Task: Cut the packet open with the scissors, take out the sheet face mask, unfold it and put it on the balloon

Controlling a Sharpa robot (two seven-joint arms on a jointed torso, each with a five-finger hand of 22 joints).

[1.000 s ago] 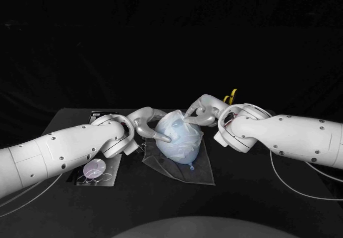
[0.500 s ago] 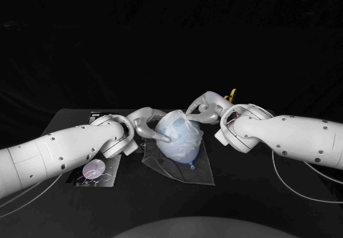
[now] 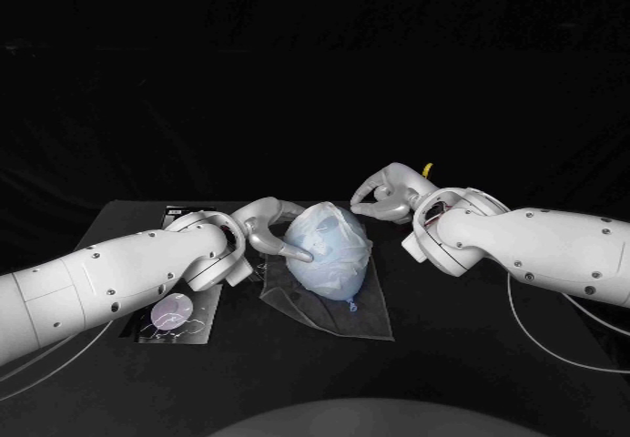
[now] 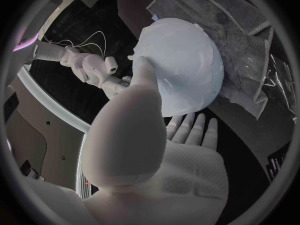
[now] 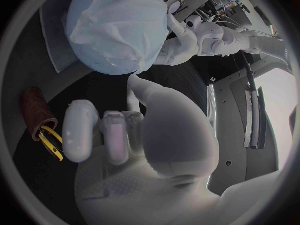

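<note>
A pale blue balloon (image 3: 326,253) lies mid-table with the white sheet mask (image 3: 331,226) draped over its top. My left hand (image 3: 269,234) holds the balloon's left side; in the left wrist view its thumb (image 4: 145,77) presses the balloon (image 4: 181,60) and its fingers (image 4: 190,127) lie under it. My right hand (image 3: 383,197) hovers up and to the right of the balloon, clear of it, fingers curled on nothing. In the right wrist view that hand (image 5: 115,130) is apart from the masked balloon (image 5: 115,27). The opened packet (image 3: 177,316) lies flat under my left arm.
A dark grey cloth (image 3: 344,314) lies beneath the balloon and reaches toward me. Scissors with yellow handles (image 3: 427,170) stand behind my right hand, in a brown holder (image 5: 34,110). The table's back edge (image 3: 145,202) runs behind both hands.
My right hand let go of the mask on the balloon's top and drew back to the right. Left hand and balloon stayed put.
</note>
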